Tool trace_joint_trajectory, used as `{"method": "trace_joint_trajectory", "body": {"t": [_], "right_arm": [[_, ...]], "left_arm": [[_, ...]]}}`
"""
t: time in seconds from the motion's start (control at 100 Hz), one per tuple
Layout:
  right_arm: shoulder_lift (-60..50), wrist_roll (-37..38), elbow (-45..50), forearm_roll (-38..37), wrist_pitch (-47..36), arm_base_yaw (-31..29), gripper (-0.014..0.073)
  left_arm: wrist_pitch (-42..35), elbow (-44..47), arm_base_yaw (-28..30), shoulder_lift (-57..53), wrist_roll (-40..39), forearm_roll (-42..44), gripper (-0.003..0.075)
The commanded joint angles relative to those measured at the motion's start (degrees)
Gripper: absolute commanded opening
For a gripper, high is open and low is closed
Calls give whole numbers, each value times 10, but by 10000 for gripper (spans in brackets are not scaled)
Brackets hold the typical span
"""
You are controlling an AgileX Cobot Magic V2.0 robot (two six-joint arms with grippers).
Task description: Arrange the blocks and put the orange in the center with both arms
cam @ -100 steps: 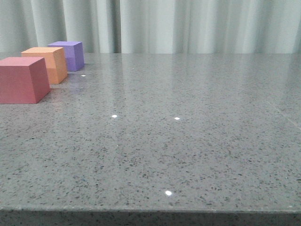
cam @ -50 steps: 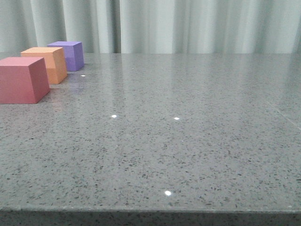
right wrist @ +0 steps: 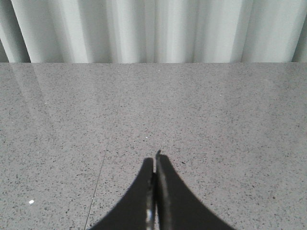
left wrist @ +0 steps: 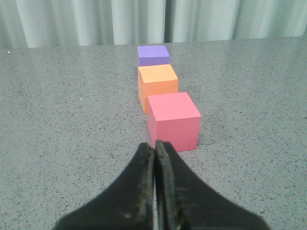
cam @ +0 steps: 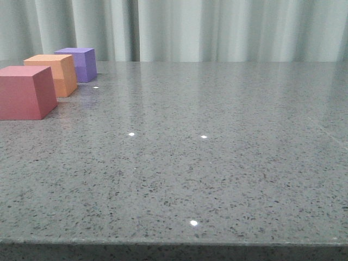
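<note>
Three cubes stand in a row on the grey speckled table at the far left: the red/pink cube (cam: 26, 92) nearest, the orange cube (cam: 54, 74) in the middle, the purple cube (cam: 79, 63) farthest. In the left wrist view the red/pink cube (left wrist: 173, 120), orange cube (left wrist: 158, 86) and purple cube (left wrist: 153, 55) line up just beyond my left gripper (left wrist: 155, 146), which is shut and empty, short of the red/pink cube. My right gripper (right wrist: 156, 160) is shut and empty over bare table. Neither gripper shows in the front view.
Pale curtains (cam: 217, 30) hang behind the table's far edge. The table's front edge (cam: 174, 243) runs along the bottom of the front view. A thin seam (right wrist: 103, 163) crosses the tabletop beside my right gripper.
</note>
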Motion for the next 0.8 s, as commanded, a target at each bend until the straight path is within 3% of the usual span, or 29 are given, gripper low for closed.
{"method": "trace_joint_trajectory", "body": {"t": [0.0, 0.32, 0.52, 0.79], "right_arm": [[-1, -5, -14, -7, -48, -3, -69], [-1, -5, -14, -7, -48, -3, -69], [-1, -5, -14, -7, -48, -3, -69], [-1, -5, -14, -7, -48, -3, -69]], "left_arm": [[-47, -16, 1, 4, -6, -1, -20], [-86, 17, 1, -11, -6, 5, -20], [-184, 105, 1, -75, -6, 23, -20], [-233, 225, 30, -192, -6, 24, -20]]}}
